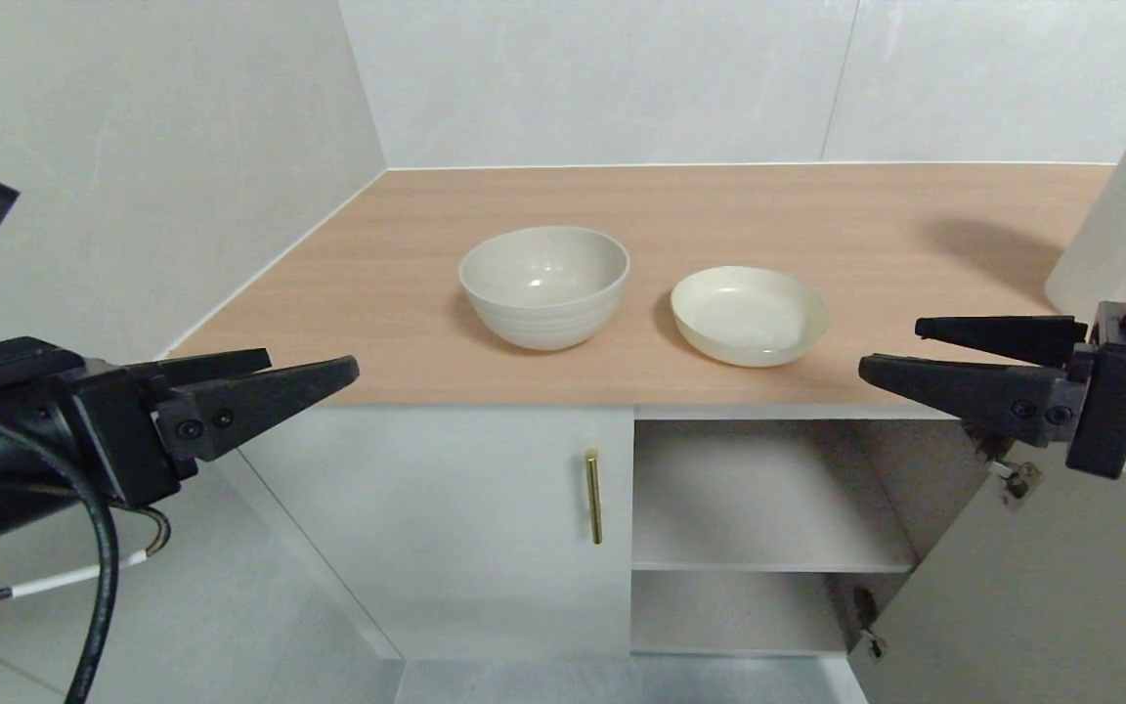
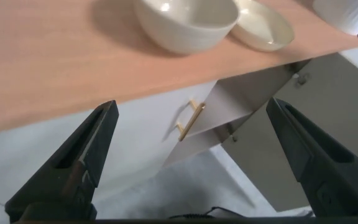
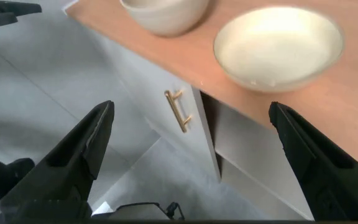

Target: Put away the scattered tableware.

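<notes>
- Wooden counter (image 1: 817, 215) across mid-frame, white walls behind.
- Deep bowl (image 1: 544, 286) sits centre, with the shallow dish (image 1: 749, 315) just right of it, not touching.
- Below, cabinet (image 1: 485, 508) with its right side open.
- Lower left, left gripper (image 1: 314, 364); at the right edge, right gripper (image 1: 890, 347). Both jaws wide.

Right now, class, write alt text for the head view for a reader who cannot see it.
A deep bowl sits left of a shallow bowl on a wooden countertop. Below, the cabinet's right half stands open, showing a shelf. The left claw and right claw, both open, hover at either side.
</notes>
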Controlling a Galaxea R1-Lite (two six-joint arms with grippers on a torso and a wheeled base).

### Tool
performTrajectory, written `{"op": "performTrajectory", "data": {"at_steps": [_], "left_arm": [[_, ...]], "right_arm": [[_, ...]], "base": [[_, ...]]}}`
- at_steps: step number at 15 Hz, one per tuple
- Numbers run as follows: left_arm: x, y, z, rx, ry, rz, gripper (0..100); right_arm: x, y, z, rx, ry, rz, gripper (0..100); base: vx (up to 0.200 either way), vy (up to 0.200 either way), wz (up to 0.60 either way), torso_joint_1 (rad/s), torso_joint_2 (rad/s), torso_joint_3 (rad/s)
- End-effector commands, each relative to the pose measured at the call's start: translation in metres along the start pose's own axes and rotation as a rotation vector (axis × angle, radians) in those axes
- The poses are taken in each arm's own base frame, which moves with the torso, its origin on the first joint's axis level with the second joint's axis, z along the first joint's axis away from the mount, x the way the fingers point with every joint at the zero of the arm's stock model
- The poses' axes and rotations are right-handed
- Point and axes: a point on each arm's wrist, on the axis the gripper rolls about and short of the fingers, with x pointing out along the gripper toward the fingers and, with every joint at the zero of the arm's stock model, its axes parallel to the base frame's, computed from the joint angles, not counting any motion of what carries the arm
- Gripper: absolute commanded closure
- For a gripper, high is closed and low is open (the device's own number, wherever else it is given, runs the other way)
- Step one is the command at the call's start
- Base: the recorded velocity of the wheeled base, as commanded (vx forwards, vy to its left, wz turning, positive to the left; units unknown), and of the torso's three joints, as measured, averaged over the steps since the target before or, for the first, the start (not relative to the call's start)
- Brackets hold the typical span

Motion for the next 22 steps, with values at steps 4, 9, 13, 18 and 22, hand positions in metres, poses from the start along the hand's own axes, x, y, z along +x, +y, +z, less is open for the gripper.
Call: {"op": "performTrajectory", "data": {"at_steps": [4,9,13,18,22], "left_arm": [[0.013,-0.003,0.006,0.001,0.015,-0.036,0],[0.056,0.002,0.026,-0.025,0.121,0.110,0],[0.058,-0.011,0.043,-0.088,0.092,0.186,0],[0.145,-0.019,0.050,-0.222,0.098,0.498,0],[0.167,-0.025,0.044,-0.244,0.081,0.475,0]], "right_arm": [[0.023,-0.008,-0.007,0.011,0.036,-0.024,0],[0.057,-0.051,0.026,0.040,0.068,-0.254,0],[0.060,-0.048,0.032,0.070,0.098,-0.447,0],[0.065,-0.039,0.028,0.077,0.102,-0.491,0],[0.064,-0.040,0.026,0.074,0.094,-0.513,0]], "base": [[0.000,0.000,0.00,0.093,-0.22,-0.132],[0.000,0.000,0.00,0.000,0.00,0.000],[0.000,0.000,0.00,0.000,0.00,0.000],[0.000,0.000,0.00,0.000,0.00,0.000],[0.000,0.000,0.00,0.000,0.00,0.000]]}}
